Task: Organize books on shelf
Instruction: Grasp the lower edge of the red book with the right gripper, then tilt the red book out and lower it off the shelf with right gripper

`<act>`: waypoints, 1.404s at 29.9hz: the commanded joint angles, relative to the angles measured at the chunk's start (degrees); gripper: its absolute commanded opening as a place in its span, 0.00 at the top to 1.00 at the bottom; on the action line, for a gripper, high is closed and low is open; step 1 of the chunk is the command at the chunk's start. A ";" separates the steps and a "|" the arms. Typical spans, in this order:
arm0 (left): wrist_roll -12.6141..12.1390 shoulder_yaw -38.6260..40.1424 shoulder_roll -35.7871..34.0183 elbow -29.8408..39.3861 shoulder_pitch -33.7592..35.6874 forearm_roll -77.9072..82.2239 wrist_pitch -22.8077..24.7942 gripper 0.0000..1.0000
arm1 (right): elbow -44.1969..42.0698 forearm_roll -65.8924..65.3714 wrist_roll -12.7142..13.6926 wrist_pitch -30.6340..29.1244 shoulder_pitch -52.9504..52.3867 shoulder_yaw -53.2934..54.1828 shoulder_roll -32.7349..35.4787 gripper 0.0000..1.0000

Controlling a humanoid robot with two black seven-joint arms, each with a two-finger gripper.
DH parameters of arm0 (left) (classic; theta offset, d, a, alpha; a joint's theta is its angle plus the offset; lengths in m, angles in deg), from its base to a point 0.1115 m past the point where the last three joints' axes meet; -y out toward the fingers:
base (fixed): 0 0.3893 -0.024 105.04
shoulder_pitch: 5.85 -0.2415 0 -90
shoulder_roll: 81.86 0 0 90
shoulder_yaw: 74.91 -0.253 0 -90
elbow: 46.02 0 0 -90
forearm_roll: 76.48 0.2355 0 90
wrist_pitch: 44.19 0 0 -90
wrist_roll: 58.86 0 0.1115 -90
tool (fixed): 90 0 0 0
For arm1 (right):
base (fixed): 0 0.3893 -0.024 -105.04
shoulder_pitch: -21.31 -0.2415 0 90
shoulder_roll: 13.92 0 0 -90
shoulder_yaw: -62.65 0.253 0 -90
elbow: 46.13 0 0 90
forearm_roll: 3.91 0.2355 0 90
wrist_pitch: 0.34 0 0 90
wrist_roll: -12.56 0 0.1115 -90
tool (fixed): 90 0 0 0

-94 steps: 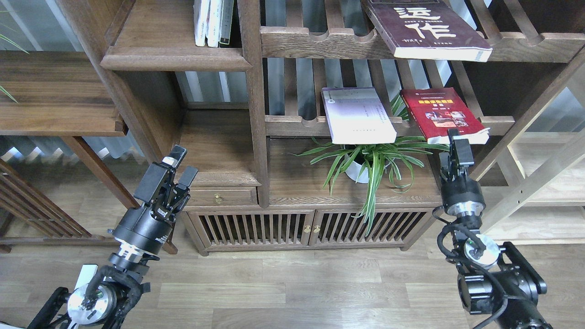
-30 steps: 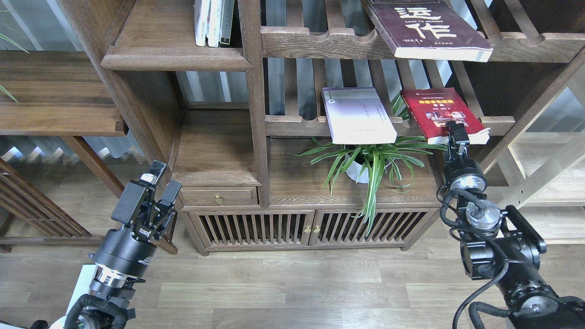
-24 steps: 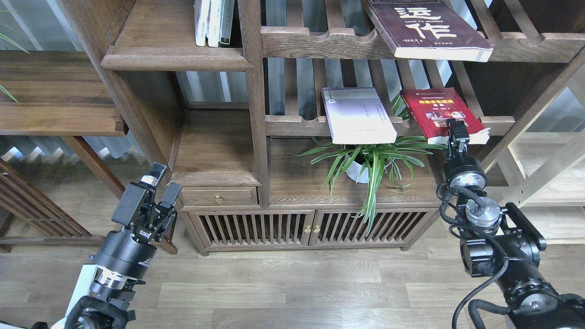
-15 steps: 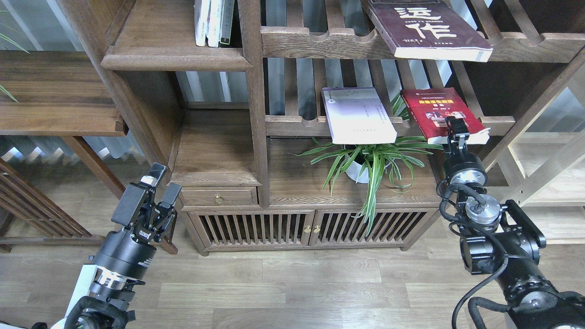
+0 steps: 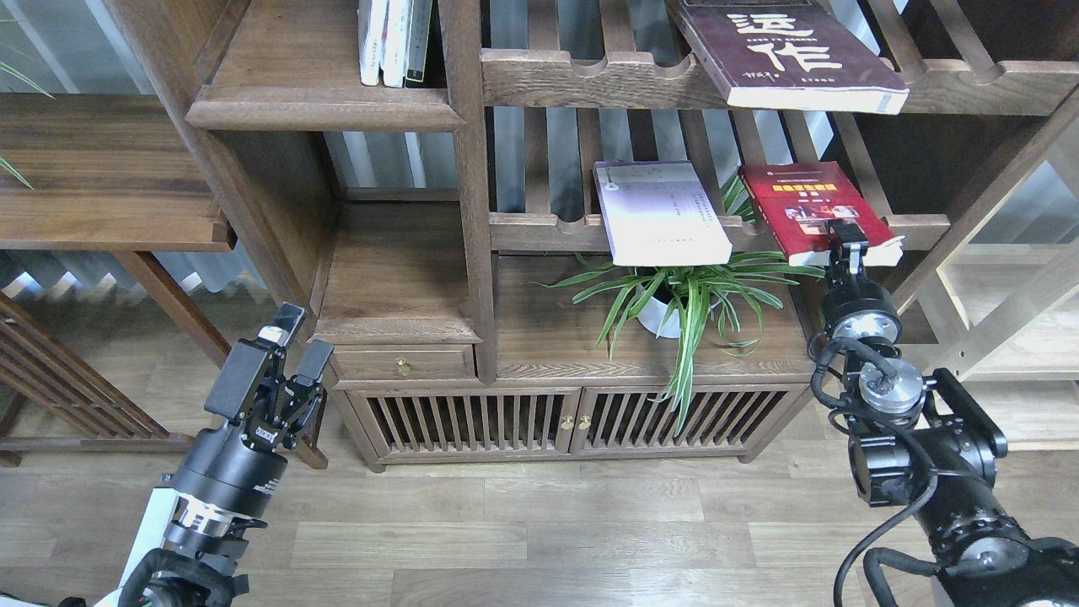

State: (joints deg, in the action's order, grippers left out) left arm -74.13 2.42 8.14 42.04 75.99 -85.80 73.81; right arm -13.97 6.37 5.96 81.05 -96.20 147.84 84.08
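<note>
Right gripper (image 5: 848,235) sits at the red book's (image 5: 809,206) front edge — grip unclear; left gripper (image 5: 302,334) hangs open, empty.

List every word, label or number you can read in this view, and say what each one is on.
"运作": large white characters on the maroon book lying on the upper slatted rack.
Smaller lines beneath them: too small to read.
Red book, yellow title: blurred, unreadable.
Lavender-white book, cover print: too small.
Upright books, spines: unreadable.
Left claw, small white label: unreadable.
</note>
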 commanded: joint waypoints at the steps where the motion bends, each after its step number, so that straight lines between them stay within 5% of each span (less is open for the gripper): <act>1: -0.03 0.01 0.00 0.09 -0.01 0.00 0.00 0.01 | 0.01 0.00 0.00 0.00 0.00 -0.03 -0.09 0.55; 19: -0.03 0.01 0.00 0.00 -0.18 0.00 0.00 0.01 | 0.54 -0.17 0.35 -1.14 -0.88 -0.20 0.00 0.79; 28: -0.03 -0.17 0.00 -0.09 -0.18 0.00 0.00 0.01 | 1.33 0.35 0.09 -8.52 1.31 0.85 0.00 0.93; 42: -0.03 -0.87 0.00 -0.09 -0.18 0.00 0.00 0.01 | 2.03 0.53 -1.85 -13.71 7.20 5.33 1.22 0.96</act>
State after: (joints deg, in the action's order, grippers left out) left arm -74.16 1.64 8.14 41.95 75.80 -85.80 73.81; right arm -12.34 6.88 4.28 67.66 -90.22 151.40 84.78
